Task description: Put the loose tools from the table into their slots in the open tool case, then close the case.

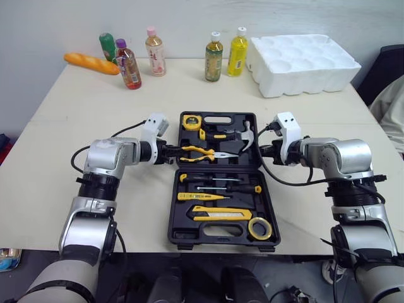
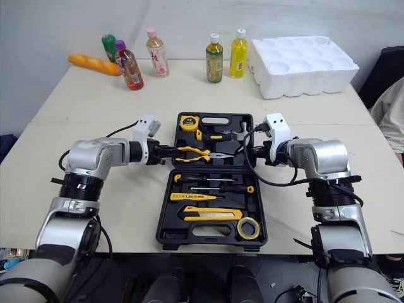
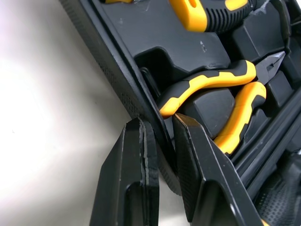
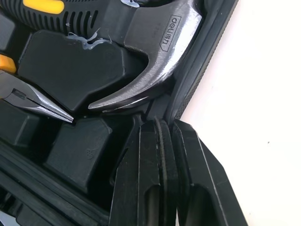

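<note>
Left fingers [image 3: 136, 179] clamping tool case [image 3: 113, 66] rim, right fingers [image 4: 155, 179] clamping opposite rim

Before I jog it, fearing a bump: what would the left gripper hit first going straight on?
Likely the pliers, near handle first, just beyond the case rim the left gripper straddles.

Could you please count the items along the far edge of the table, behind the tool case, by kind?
Bottles: 5
Bread loaf: 1
Foam tray: 1
Total: 7
</note>
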Available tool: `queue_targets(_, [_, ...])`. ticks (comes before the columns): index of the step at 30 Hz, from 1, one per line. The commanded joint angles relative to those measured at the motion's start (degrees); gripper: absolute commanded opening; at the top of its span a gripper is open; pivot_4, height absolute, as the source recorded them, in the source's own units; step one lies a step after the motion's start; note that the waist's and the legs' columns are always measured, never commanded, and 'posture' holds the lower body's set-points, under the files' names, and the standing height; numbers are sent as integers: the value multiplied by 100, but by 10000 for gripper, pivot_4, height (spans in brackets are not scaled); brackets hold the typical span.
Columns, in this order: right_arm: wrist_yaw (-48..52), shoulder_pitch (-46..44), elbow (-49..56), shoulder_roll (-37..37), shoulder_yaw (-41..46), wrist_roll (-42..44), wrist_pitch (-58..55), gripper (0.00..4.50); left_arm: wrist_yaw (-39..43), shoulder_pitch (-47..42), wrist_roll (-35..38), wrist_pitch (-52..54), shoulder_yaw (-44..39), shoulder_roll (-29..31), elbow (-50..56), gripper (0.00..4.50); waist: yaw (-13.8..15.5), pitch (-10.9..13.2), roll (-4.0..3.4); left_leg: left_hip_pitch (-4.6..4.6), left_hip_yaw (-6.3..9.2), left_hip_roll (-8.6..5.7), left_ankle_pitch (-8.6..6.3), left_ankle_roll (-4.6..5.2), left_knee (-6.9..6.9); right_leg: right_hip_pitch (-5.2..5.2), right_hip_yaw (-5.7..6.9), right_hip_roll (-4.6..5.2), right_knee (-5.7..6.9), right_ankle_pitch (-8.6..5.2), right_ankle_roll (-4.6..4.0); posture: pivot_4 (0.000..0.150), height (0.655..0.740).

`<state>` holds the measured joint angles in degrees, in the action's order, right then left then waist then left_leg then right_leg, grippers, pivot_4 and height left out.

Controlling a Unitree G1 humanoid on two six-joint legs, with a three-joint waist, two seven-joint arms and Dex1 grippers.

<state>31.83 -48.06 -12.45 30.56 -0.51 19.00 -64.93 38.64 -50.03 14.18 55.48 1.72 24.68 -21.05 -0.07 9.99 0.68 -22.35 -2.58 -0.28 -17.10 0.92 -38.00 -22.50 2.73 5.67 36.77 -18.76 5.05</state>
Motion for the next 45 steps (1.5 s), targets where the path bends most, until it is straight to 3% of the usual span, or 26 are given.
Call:
queue_targets(1, [-15, -171, 333, 32, 130, -164, 930, 0, 129, -136, -28, -1056, -2, -97, 320, 2700, 0, 9, 0, -7, -1, 0, 0, 0, -2, -7, 0, 0, 1, 0, 0, 1500, 7384])
queue_targets(6, [-45, -134, 491, 75, 145, -515, 2366, 0, 48, -231, -393, -2714, -60, 20, 240, 1209, -4, 18, 0, -106, -15, -1, 14, -5, -12, -121, 6, -7, 25, 2, 2, 1500, 7384])
queue_targets(12, [267, 814, 1049, 280, 18, -998, 4431, 0, -124, 298, -1127, -4809, 194, 177, 354, 57, -20, 21, 1, -107, -57, 2, 11, 0, 5, -143, 34, -10, 24, 1, 2, 1500, 7384])
queue_targets(14, [152, 1120, 1014, 361, -79, -1392, 5331, 0, -338, 581, -1592, -6061, 354, 302, 329, 57, -20, 21, 2, -104, -71, 2, 9, 4, 3, -143, 35, -6, 23, 2, 4, 1500, 7384])
queue_targets(18, [16, 1938, 1017, 436, -224, -1999, 7260, 0, -867, 1111, -2058, -7095, 330, 413, 387, 57, -1, 24, 3, -100, -81, 6, 13, 12, -11, -141, 27, -3, 30, 9, 15, 1500, 7384])
queue_targets(19, [15, 2200, 1086, 453, -181, -2036, 7589, 0, -784, 1337, -1872, -6865, 215, 425, 560, 4654, -1, 24, 3, -96, -83, 5, 13, 13, -10, -137, 24, -1, 31, 10, 16, 1500, 7384])
queue_targets(22, [59, 2642, 1335, 586, -6, -2057, 8054, 12585, -495, 1820, -1211, -6090, -136, 457, 1161, 17987, -12, 24, 3, -89, -83, 6, 11, 16, -5, -130, 21, 0, 25, 10, 16, 1500, 7384])
queue_targets(25, [726, 3520, 2475, 1147, 645, -1158, 7625, 26470, 363, 2845, 536, -3734, -842, 1119, 2806, 31057, -45, 25, 1, -88, -87, 10, 11, 16, -9, -130, 9, 0, 30, 10, 17, 1500, 7384])
queue_targets(27, [1303, 4210, 3192, 1601, 1173, -257, 6961, 27104, 825, 3521, 1631, -2394, -1434, 1744, 3569, 40206, -55, 25, 1, -78, -70, 31, 4, 4, -5, -115, -5, -4, 20, 8, 13, 1500, 7384])
queue_targets(29, [1876, 4981, 3719, 2069, 1818, 618, 6147, 27104, 1306, 4208, 2433, -1519, -2094, 2361, 4003, 40206, -49, 28, -4, -67, -55, 42, 4, 2, -7, -93, 5, -11, 14, 7, 10, 1500, 7384])
queue_targets(31, [2982, 6242, 3918, 2620, 3223, 1756, 4624, 27104, 2265, 5219, 2865, -834, -3168, 3108, 3797, 40206, -20, 34, -11, -39, -42, 42, 1, 2, -5, -57, 11, -8, 6, 3, 3, 1500, 7384])
queue_targets(34, [3712, 7171, 3623, 2940, 4409, 2478, 3476, 27104, 2674, 5692, 2987, -501, -3881, 3617, 3033, 40206, 15, 44, -3, 130, -19, 54, -76, 47, 44, 126, 32, -10, -98, -15, -29, 1500, 7384])
queue_targets(35, [3841, 7296, 3482, 2973, 4589, 2547, 3316, 27104, 2655, 5663, 2891, -599, -3909, 3677, 2816, 40206, 29, 44, -7, 166, -13, 55, -88, 34, 58, 158, 34, -9, -119, -26, -51, 1500, 7384])
queue_targets(36, [3966, 7364, 3333, 2978, 4736, 2567, 3218, 27104, 2641, 5583, 2754, -749, -3901, 3720, 2572, 40206, 34, 44, -6, 190, -12, 55, -96, 18, 76, 187, 34, -4, -142, -65, -134, 1500, 7384])
queue_targets(41, [4062, 7210, 2892, 2976, 4856, 2461, 3031, 27104, 2544, 5178, 2411, -1138, -3626, 3760, 2002, 40206, 10, 41, -12, 182, -18, 55, -103, 6, 102, 167, 30, 3, -152, -68, -140, 1500, 7384])
queue_targets(43, [4103, 7155, 2863, 2972, 4802, 2397, 3065, 27104, 2588, 5131, 2319, -1280, -3473, 3726, 2045, 40206, -5, 38, -15, 138, -23, 54, -96, 23, 97, 112, 28, 3, -125, -31, -71, 1500, 7384])
queue_targets(45, [4146, 7116, 2912, 2966, 4696, 2310, 3137, 27104, 2546, 5011, 2263, -1368, -3296, 3660, 2081, 40206, -17, 39, -17, 105, -24, 54, -76, -11, 100, 76, 29, -2, -122, -29, -68, 1500, 7384])
